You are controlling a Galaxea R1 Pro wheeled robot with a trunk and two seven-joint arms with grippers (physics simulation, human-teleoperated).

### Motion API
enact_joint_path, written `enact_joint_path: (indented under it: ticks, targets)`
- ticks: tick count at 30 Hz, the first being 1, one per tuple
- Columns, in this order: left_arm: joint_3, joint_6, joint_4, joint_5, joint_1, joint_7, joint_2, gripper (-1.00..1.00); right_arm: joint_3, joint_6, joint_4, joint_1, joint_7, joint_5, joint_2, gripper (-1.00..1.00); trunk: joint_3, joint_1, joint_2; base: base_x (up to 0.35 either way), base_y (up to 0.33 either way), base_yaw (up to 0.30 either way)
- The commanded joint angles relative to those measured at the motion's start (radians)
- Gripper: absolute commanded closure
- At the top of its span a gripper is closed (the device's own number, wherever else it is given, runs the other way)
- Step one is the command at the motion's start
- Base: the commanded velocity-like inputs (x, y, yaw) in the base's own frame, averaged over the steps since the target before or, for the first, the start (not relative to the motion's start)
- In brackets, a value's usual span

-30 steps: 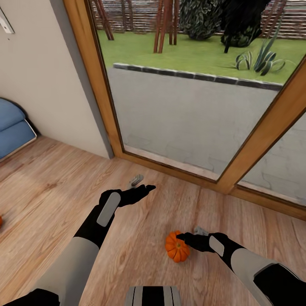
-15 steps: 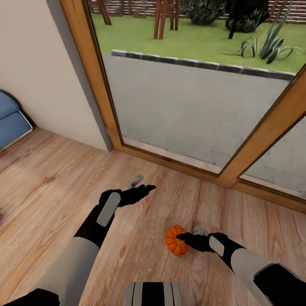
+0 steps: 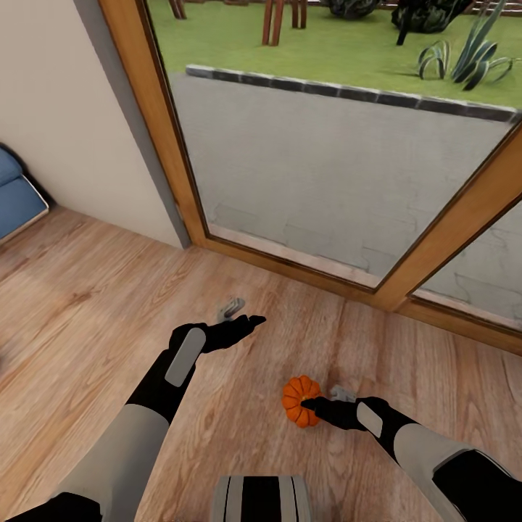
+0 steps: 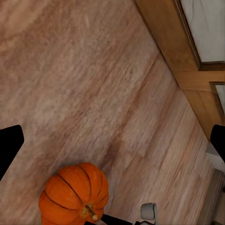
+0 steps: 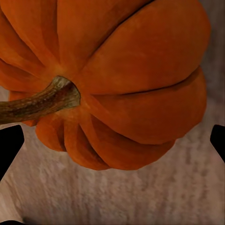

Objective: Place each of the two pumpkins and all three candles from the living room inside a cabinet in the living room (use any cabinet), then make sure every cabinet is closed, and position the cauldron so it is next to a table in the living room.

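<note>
Fingers of the right gripper [image 3: 313, 403] stand spread, their dark tips reaching the near side of a pumpkin [image 3: 299, 400] that sits on the wood floor [image 3: 87, 319]. From the head view the left gripper [image 3: 243, 319] hangs over bare boards further left, well apart from the pumpkin; whether its fingers are spread cannot be told from this angle. Behind both arms a glass door [image 3: 304, 145] in a light wood frame [image 3: 163, 138] looks onto grey paving and grass. A pale wall [image 3: 65, 123] meets it on the left, and a blue cushion [image 3: 16, 196] lies at the far left edge.

From the left wrist view, two black fingers [image 4: 10, 147] show at opposite edges, wide apart with nothing between them. The pumpkin [image 4: 75, 194] sits upright on the floor [image 4: 84, 84], stem up, with the door frame [image 4: 173, 47] running across a corner.

From the right wrist view, the pumpkin [image 5: 112, 79] is seen close, from above. Its brown stem [image 5: 40, 101] curves off to one side. Black fingers [image 5: 9, 147] flank it at both edges, not closed on it.
</note>
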Motion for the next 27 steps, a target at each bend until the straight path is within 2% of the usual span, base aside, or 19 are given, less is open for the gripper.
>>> enact_joint_path:
  ticks: [1,12,17,27]
  targets:
    - [-0.001,0.003,-0.002,0.011,0.0,0.01,0.0,-1.0,0.006,0.004,-0.001,0.0,0.002,-0.006,-0.001,-1.0,-0.001,0.0,0.0,0.0,0.0,0.0]
    - [-0.001,0.003,-0.002,0.011,0.0,0.01,0.0,-1.0,0.006,0.004,-0.001,0.0,0.001,-0.006,-0.001,-1.0,-0.001,0.0,0.0,0.0,0.0,0.0]
    - [-0.001,0.004,-0.002,0.011,0.0,0.008,0.0,-1.0,0.006,0.004,-0.001,0.0,0.001,-0.005,-0.001,-1.0,-0.02,0.002,-0.001,0.0,0.0,0.0]
    - [0.0,0.003,-0.001,0.011,0.0,0.009,0.0,-1.0,0.006,0.004,-0.001,0.0,0.001,-0.004,-0.001,-1.0,-0.02,0.002,-0.001,0.0,0.0,0.0]
